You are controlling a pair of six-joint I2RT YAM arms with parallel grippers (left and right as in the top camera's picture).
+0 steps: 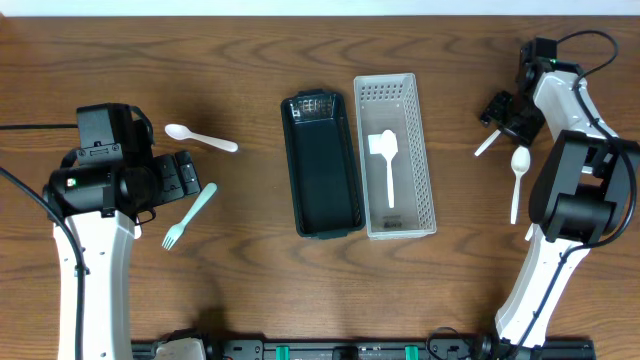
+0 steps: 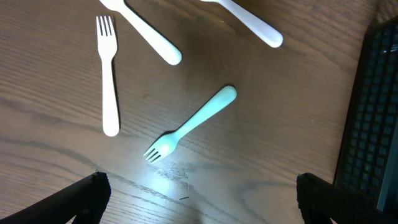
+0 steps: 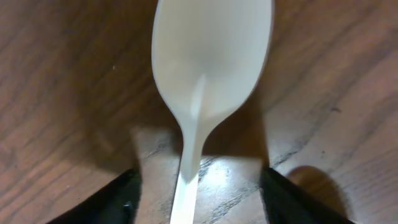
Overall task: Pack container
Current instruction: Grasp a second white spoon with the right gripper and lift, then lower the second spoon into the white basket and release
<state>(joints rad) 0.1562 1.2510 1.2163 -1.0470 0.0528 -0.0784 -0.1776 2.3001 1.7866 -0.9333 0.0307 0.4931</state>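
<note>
A black container (image 1: 322, 165) and a white perforated basket (image 1: 418, 150) stand side by side mid-table. A white spatula-like utensil (image 1: 387, 165) lies in the basket. My right gripper (image 3: 199, 202) is open, its fingers on either side of the handle of a white spoon (image 3: 208, 62) lying on the wood. In the overhead view it (image 1: 500, 110) is at the far right, with a white handle (image 1: 487, 145) poking out beside it. My left gripper (image 2: 202, 205) is open and empty above the table, near a teal fork (image 2: 193, 124), also in the overhead view (image 1: 190, 215).
A second white spoon (image 1: 518, 180) lies by the right arm. A white spoon (image 1: 200, 137) lies at the left. The left wrist view also shows a white fork (image 2: 107, 74), two white handles (image 2: 152, 34) at the top, and the black container's wall (image 2: 373, 112) at the right.
</note>
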